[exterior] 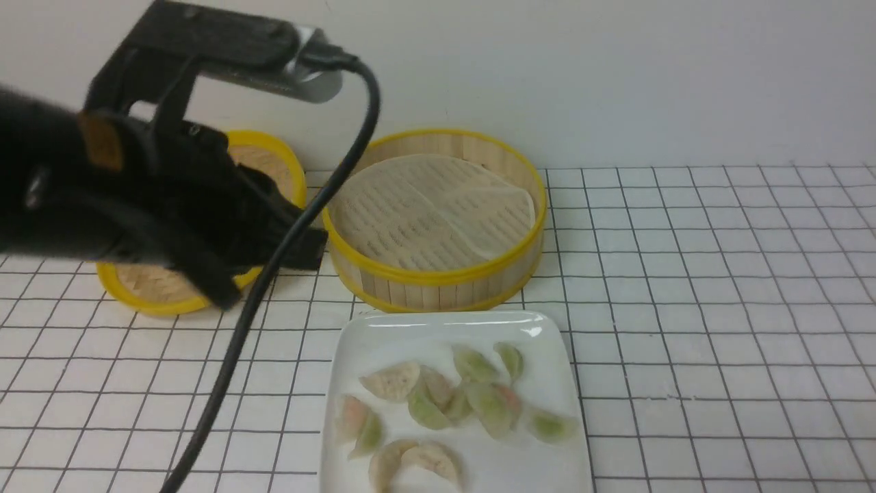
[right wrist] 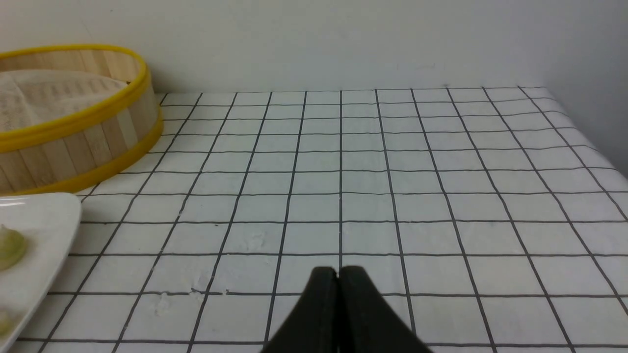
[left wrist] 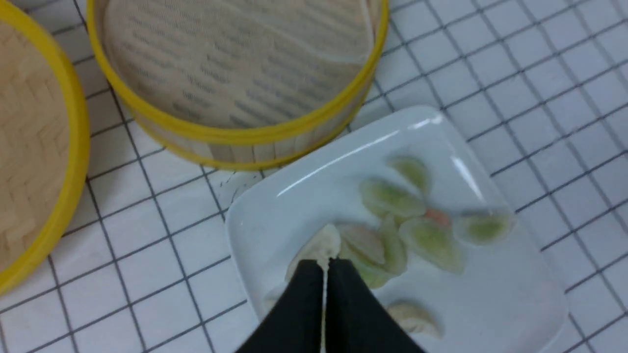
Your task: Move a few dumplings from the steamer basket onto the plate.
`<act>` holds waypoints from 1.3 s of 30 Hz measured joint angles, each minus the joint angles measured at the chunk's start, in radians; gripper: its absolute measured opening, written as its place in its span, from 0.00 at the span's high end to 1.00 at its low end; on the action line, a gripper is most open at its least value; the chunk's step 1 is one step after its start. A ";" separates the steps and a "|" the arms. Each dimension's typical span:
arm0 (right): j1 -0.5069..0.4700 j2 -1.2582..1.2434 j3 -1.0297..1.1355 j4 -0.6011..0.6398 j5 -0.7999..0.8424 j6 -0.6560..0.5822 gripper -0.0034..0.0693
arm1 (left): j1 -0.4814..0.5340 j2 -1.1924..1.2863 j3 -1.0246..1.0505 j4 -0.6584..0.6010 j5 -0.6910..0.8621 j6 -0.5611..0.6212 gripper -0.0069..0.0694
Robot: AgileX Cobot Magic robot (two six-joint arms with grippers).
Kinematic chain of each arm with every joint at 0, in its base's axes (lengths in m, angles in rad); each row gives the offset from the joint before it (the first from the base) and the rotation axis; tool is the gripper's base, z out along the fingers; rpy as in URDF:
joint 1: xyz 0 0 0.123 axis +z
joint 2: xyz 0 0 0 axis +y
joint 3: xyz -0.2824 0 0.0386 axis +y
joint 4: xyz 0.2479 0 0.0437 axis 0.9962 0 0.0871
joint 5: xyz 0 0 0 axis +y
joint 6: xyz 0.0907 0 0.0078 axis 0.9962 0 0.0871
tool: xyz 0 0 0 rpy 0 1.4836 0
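**Ten or so dumplings plated, basket emptied**

At nine o'clock in the front view, the left gripper (left wrist: 325, 264) is seen pressed closed, nothing held. The steamer basket (exterior: 438, 277) sits at twelve o'clock, the plate (exterior: 438, 329) with the dumplings (exterior: 472, 400) at six. The right gripper (right wrist: 338, 274) is likewise closed, empty.

Blurry, seemingly black arm (exterior: 102, 198), black cable (exterior: 287, 246)

No readable text, label, brand, number or sign appeared in any of the three views. The steamer basket (exterior: 438, 274), its lid (exterior: 137, 298), the plate (exterior: 356, 342) and the gridded tablecloth (exterior: 718, 308) all bore no lettering, and the black arm's housing (exterior: 205, 34) showed no legible marking.
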 joint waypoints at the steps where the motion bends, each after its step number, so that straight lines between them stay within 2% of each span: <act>1: 0.000 0.000 0.000 0.000 0.000 0.000 0.97 | 0.000 -0.064 0.059 -0.007 -0.048 -0.003 0.92; 7: 0.000 0.000 0.000 0.000 0.000 0.000 0.97 | 0.000 -0.337 0.252 -0.014 -0.108 -0.007 0.92; 16: 0.000 0.000 0.000 0.000 0.000 0.000 0.97 | 0.000 -0.702 0.300 -0.004 -0.106 -0.007 0.92; 21: 0.000 0.000 0.000 0.000 0.000 0.000 0.97 | 0.012 -0.897 0.439 0.133 -0.164 -0.007 0.92; 26: 0.000 0.000 0.000 0.000 0.000 0.000 0.97 | 0.169 -1.036 0.664 0.159 -0.276 -0.006 0.92; 27: 0.000 0.000 0.000 0.000 0.000 0.000 0.97 | 0.244 -1.072 0.738 0.160 -0.311 -0.006 0.92; 28: 0.000 0.000 0.000 0.000 0.000 0.000 0.97 | 0.253 -1.076 0.749 0.160 -0.314 -0.006 0.92; 31: 0.000 0.000 0.000 0.000 0.000 0.000 0.97 | 0.377 -1.115 0.904 0.159 -0.346 -0.005 0.92; 34: 0.000 0.000 0.000 0.000 0.000 0.000 0.97 | 0.441 -1.117 1.024 0.139 -0.343 -0.005 0.92; 39: 0.000 0.000 0.000 0.000 0.000 0.000 0.97 | 0.459 -1.117 1.055 0.107 -0.292 -0.004 0.92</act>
